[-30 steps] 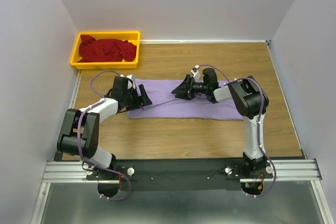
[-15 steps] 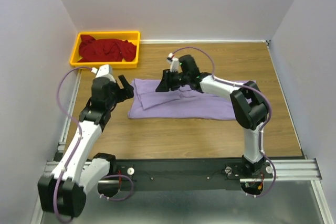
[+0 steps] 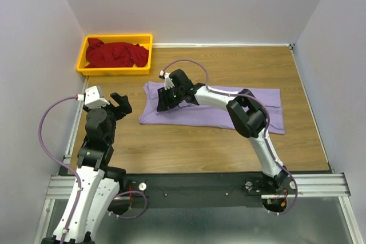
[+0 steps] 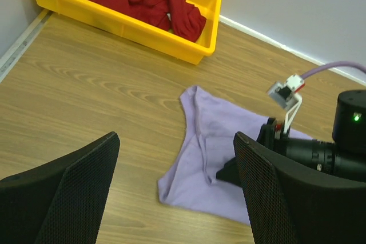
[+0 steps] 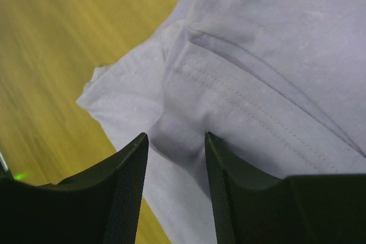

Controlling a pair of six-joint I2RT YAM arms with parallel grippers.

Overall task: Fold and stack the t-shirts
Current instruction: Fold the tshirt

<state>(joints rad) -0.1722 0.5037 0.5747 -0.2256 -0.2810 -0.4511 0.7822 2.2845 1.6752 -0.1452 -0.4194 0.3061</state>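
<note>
From the overhead view, the lavender t-shirt (image 3: 194, 117) lay flat on the wooden tabletop (image 3: 229, 147) near its middle, folded into a long band running from 9 to 3 o'clock. Its 3 o'clock end sat a little nearer to the arm bases than the rest.

The right end effector (image 3: 163, 100) was stretched across to the shirt's 9 o'clock end and pressed down onto the cloth. On the right wrist camera its fingers (image 5: 128, 192) stood a narrow gap apart, with a stitched hem and a shadowed pucker of lavender fabric between them. I could not tell whether they were actually pinching that pucker or only resting on either side of it.

The left end effector (image 3: 121, 102) hung above bare wood at the shirt's 9 o'clock, near it but not touching. Its fingers (image 4: 86, 181) were spread wide with nothing between them. Its wrist camera looked past them at the shirt's rumpled corner and the right arm's camera mount.

At the tabletop's 10 o'clock corner sat the yellow bin (image 3: 114, 37), against the back wall, with a heap of red t-shirts (image 3: 114, 54) crumpled inside. The bin was close to the lavender shirt but not touching it.
</note>
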